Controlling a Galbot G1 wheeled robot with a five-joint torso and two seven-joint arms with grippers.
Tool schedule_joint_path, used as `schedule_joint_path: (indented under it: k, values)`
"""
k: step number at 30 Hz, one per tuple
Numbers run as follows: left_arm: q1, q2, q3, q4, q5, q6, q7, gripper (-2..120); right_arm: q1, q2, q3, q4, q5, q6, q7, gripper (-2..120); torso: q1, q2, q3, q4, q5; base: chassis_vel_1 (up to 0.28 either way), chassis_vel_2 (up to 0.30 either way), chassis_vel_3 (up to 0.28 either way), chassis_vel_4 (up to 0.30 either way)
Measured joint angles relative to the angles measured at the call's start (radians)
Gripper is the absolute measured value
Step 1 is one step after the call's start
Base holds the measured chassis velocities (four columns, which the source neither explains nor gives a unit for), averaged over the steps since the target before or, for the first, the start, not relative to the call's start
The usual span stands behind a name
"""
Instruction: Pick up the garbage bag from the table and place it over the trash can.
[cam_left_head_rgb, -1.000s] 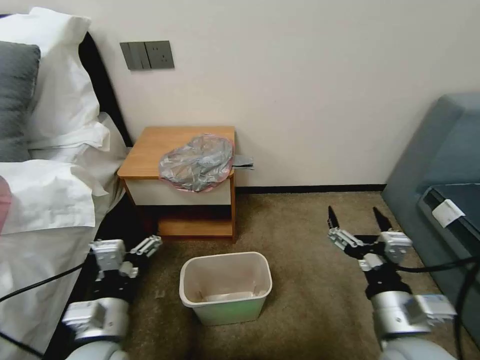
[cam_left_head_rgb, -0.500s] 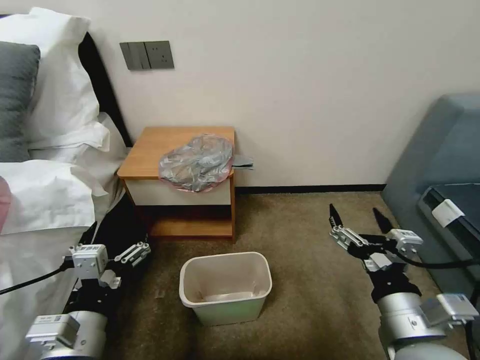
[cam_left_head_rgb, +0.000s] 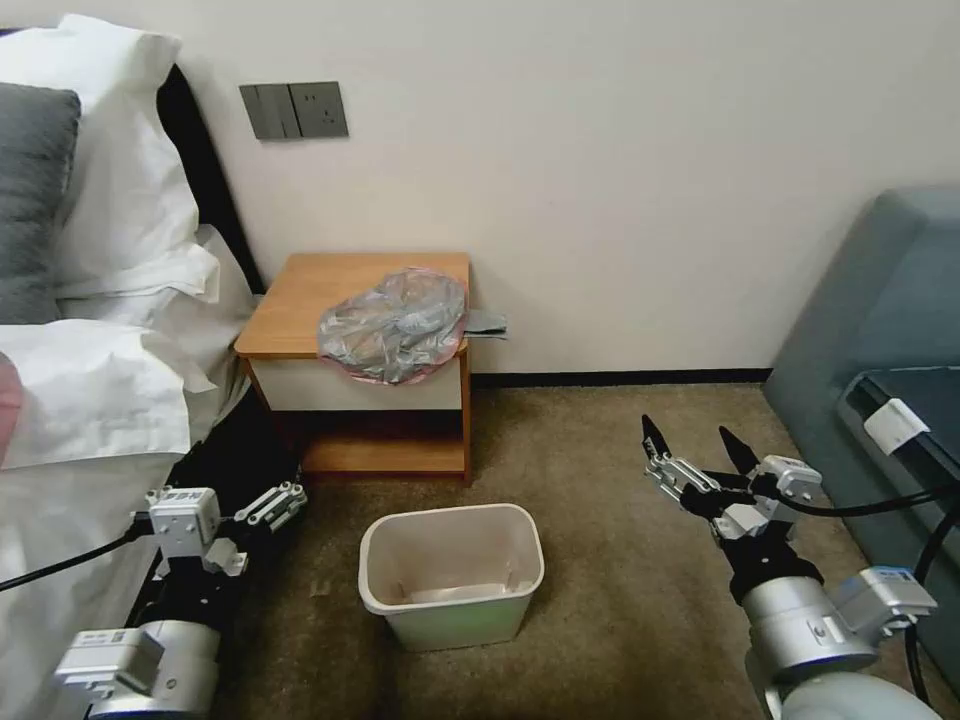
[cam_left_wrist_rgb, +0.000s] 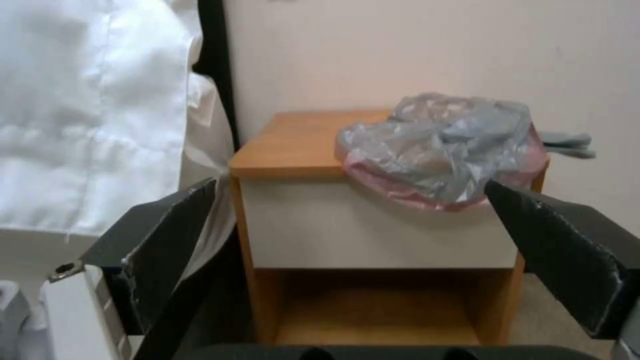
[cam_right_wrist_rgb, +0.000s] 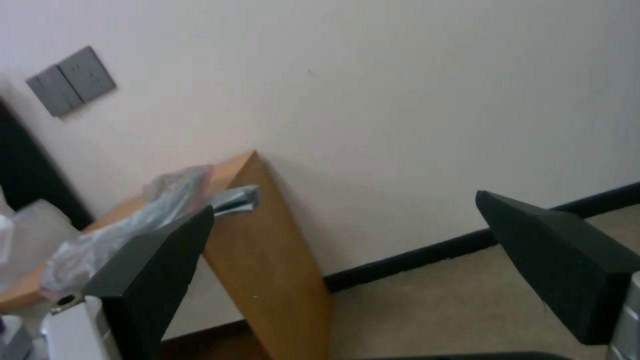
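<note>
The garbage bag lies crumpled on the table, overhanging its front edge — the trash can stands on the carpet below. Left gripper and right gripper hover low on either side, fingers spread, holding nothing

Garbage bag: translucent grey film with a pinkish-red rim, crumpled into a loose, wrinkled heap. It lies on the right front part of the bench top, its rim drooping over the front edge onto the white front panel.

Trash can: beige, rectangular with rounded corners and a rolled rim. It stands upright and open on the carpet in front of the bench, apart from it.
</note>
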Motion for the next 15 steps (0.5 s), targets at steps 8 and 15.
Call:
schedule_joint_path:
  k: [8, 15]
  values:
    - [0.033, -0.007, -0.009, 0.001, -0.002, -0.01, -0.003, 100, 0.085, -0.028, -0.016, -0.046, 0.189, -0.02, 0.033, 100, 0.0, 0.0, 0.0, 0.0, 0.0001, 0.0, 0.0, 0.0, 0.0]
    - [0.037, 0.0, -0.012, 0.002, -0.008, -0.022, -0.004, 100, 0.184, -0.053, -0.043, -0.113, 0.33, -0.034, 0.057, 100, 0.0, 0.0, 0.0, 0.0, 0.0, 0.0, 0.0, 0.0, 0.0]
